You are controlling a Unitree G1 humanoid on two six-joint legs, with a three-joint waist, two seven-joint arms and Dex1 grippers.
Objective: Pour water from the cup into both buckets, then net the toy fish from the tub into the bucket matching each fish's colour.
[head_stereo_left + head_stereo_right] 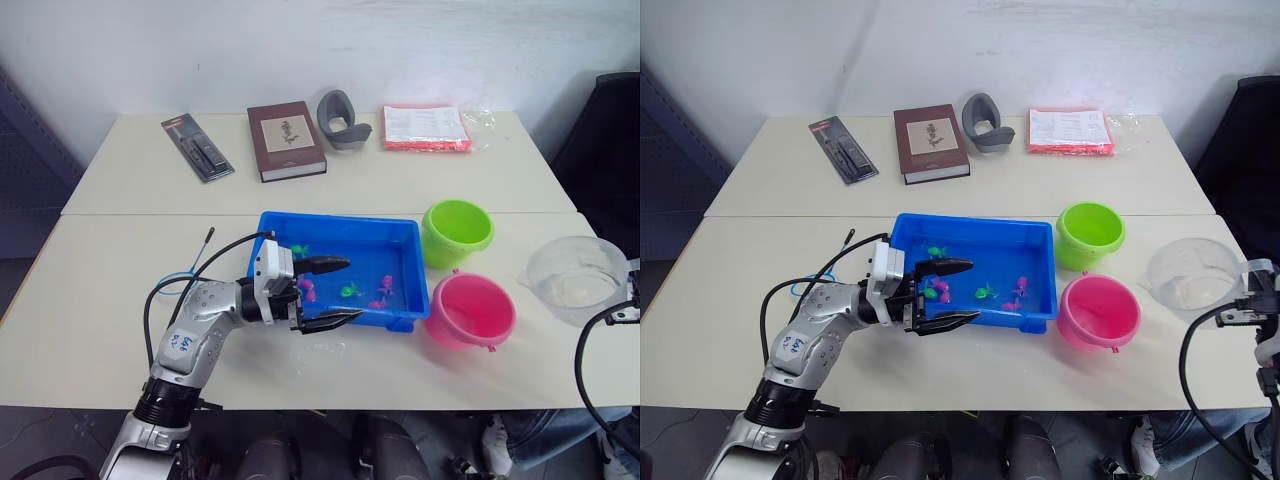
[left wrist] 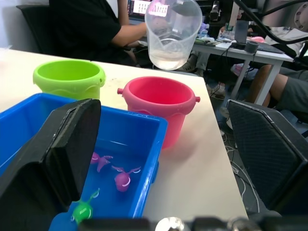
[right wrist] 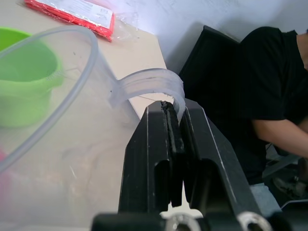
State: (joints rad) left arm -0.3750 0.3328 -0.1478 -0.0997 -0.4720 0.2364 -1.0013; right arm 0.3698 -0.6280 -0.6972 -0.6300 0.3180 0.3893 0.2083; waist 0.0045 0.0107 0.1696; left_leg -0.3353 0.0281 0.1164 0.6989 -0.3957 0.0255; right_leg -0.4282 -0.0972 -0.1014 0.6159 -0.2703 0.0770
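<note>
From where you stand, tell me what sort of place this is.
Probably an office or lab: plain white tables pushed together, a book, and a seated person working at a neighbouring desk.

The pale worktop carries the blue tub at centre, green bucket and pink bucket to its right. Far edge: packaged tool, brown book, grey holder, red-edged packet.

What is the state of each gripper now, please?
Left gripper: open, holding nothing, at the tub.
Right gripper: shut on the cup handle.
</note>
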